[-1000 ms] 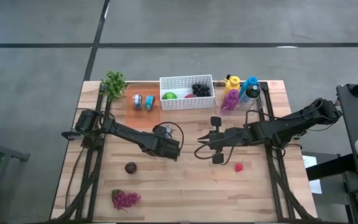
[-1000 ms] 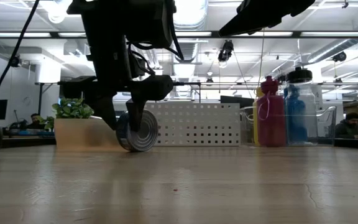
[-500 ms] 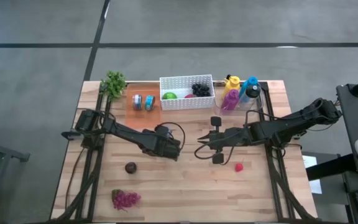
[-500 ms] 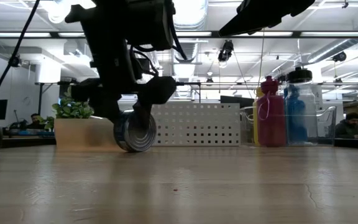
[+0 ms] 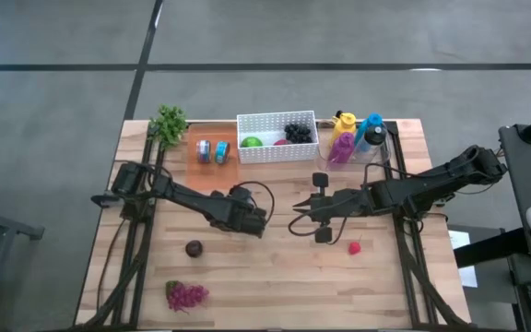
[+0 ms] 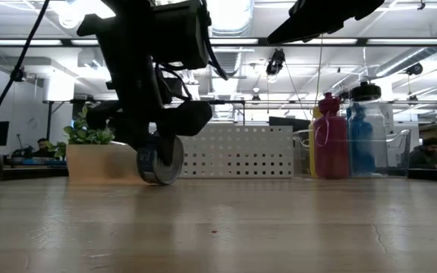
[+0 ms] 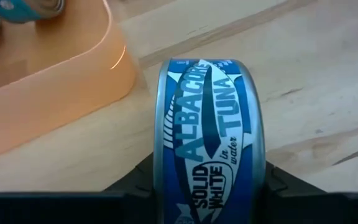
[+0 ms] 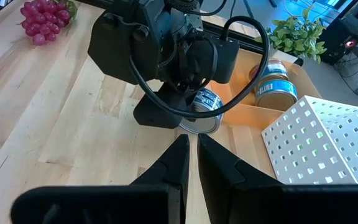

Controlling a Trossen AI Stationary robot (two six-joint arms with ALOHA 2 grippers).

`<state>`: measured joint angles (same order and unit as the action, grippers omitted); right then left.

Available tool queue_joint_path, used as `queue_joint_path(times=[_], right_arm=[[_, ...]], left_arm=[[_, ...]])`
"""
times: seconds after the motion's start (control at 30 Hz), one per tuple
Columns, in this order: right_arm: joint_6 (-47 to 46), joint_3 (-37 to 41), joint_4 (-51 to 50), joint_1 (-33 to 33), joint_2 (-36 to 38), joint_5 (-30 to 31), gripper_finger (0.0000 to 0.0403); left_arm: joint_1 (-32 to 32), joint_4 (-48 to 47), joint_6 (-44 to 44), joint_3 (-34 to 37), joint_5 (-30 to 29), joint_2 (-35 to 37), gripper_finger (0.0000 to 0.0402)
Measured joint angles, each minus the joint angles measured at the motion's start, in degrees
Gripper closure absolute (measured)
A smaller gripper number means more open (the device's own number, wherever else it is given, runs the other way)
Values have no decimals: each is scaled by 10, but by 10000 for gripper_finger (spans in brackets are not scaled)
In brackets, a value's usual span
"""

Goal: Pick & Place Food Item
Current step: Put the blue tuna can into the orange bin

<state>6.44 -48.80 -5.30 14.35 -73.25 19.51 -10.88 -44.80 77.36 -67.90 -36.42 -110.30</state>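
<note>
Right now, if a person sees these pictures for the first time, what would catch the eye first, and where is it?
The blue tuna can stands out first: it is on its edge between the fingers of the left gripper, near the middle of the table, beside the orange tray. Next comes the white perforated basket with fruit at the far edge, with the coloured bottles to its right. The right gripper waits shut, facing the can.

Potted plant (image 5: 169,123) at the table's (image 5: 275,277) back corner — water bottles (image 5: 356,136) in clear bin

Wooden table (image 5: 275,267) carries grapes (image 5: 186,295), white basket (image 5: 277,136), orange tray (image 5: 212,162).
</note>
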Motion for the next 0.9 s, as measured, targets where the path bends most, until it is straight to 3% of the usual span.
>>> queue_joint_path(times=[0.37,0.6,0.73,0.9], right_arm=[[0,0,0,0,0,0,374],[0,0,0,0,0,0,374],[0,0,0,0,0,0,374],[0,0,0,0,0,0,374]], left_arm=[[-5,-32,-75,0,15,86,271],[4,-124,-156,0,22,166,271],[30,-174,-216,1,38,210,271],[94,-168,-324,20,102,250,271]])
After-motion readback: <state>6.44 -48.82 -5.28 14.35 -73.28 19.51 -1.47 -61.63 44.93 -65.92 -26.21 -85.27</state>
